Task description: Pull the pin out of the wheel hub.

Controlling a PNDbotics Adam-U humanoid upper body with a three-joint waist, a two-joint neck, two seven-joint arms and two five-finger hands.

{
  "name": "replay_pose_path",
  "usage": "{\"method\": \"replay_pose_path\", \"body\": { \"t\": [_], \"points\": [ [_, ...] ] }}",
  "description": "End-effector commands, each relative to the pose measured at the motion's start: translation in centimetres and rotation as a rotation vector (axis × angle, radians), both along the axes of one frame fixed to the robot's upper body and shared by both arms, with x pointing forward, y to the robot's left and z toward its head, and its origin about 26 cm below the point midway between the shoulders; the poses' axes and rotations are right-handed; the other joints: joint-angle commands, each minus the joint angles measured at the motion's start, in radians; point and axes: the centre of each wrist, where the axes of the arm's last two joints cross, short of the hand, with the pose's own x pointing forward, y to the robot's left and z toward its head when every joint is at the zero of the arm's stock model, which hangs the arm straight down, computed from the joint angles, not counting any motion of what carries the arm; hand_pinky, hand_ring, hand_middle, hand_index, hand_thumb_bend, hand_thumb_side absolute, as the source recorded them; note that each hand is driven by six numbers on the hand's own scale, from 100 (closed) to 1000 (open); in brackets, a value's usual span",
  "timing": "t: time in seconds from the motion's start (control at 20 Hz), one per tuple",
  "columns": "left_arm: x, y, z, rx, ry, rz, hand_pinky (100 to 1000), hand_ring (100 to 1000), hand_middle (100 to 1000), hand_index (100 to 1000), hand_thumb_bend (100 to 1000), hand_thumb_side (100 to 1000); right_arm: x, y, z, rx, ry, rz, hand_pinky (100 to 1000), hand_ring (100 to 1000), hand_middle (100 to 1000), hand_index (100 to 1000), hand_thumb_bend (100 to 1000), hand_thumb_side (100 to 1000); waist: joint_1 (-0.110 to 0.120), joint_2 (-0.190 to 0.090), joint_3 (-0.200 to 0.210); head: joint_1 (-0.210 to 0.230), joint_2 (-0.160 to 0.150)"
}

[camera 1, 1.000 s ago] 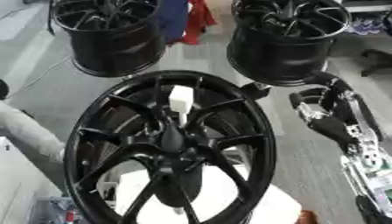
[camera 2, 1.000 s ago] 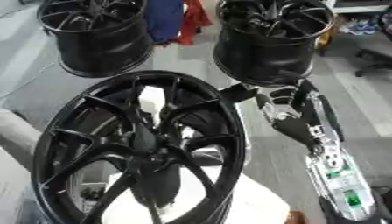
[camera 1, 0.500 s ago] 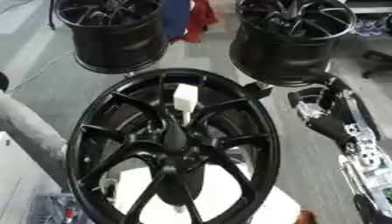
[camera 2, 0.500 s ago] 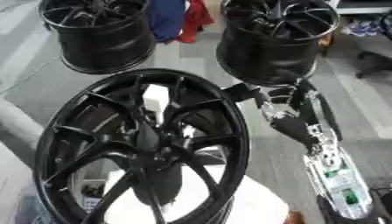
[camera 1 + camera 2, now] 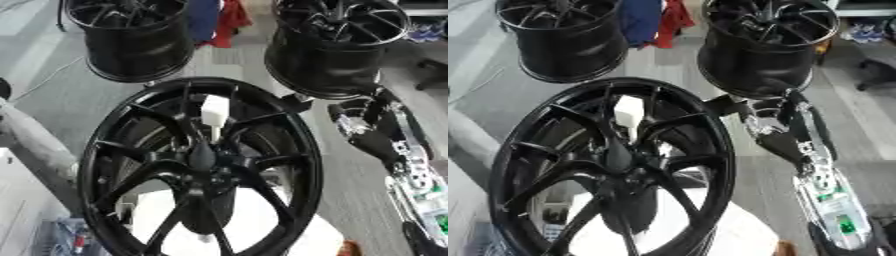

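A large black spoked wheel hub [image 5: 114, 165] lies before me on a white support [image 5: 254, 227]. A white pin [image 5: 214, 110] with a blocky head stands between the upper spokes. Its thin stem runs down toward the hub's centre [image 5: 203, 156]. My right arm comes up from the lower right. My right hand [image 5: 354, 125] sits just outside the rim's upper right edge, with a gap between its fingertips and the rim. It is apart from the pin. My left hand does not show.
Two more black wheels stand at the back, one left [image 5: 131, 35] and one right [image 5: 337, 45]. Blue and red cloth [image 5: 219, 17] hangs between them. A grey padded shape [image 5: 35, 145] slants along the left edge. Grey floor lies around.
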Motion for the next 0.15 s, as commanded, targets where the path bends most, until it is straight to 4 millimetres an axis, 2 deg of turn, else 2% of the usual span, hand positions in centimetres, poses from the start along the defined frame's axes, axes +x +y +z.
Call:
{"method": "replay_pose_path", "body": {
  "t": [0.05,0.15],
  "points": [
    [0.11,-0.43,0.97,-0.018,-0.029,-0.003,595,607,660,789,100,594,0.15,-0.14,0.79,-0.007,-0.026,0.005,660,667,721,832,409,209,0.001,-0.007,0.005,-0.001,-0.009],
    [0.14,-0.67,0.78,-0.032,-0.023,-0.005,594,604,656,788,100,596,0.13,-0.11,0.78,-0.007,-0.026,0.008,660,667,721,832,410,209,0.001,-0.008,0.003,-0.003,-0.010]
  ]
}}
